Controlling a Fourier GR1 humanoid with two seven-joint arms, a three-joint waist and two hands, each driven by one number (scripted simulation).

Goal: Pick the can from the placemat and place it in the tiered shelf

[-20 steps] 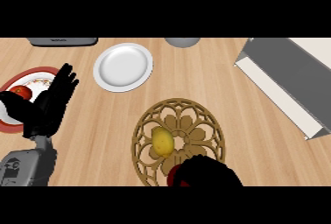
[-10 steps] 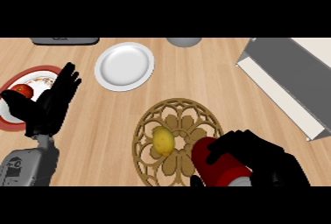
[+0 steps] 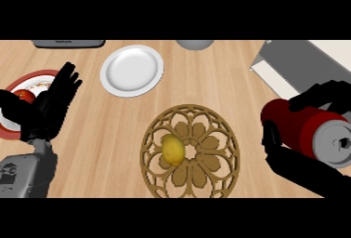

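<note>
Holding red can [image 3: 308, 132] in right hand [image 3: 295, 163], fingers curled round it, tipped sideways, up at right, clear of round wooden placemat [image 3: 205, 179], near tiered shelf [image 3: 291, 62]. Yellow fruit [image 3: 172, 149] on placemat; white plate [image 3: 132, 70], grey bowl [image 3: 195, 44] further back. Left hand [image 3: 49, 104] resting open, fingers up, over red plate [image 3: 31, 80]. Half a sec ago can low by placemat's right edge, now higher and way further right.

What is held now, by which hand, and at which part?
The right hand holds the red can, curled round its side wall. The left hand is open and holds nothing.
</note>
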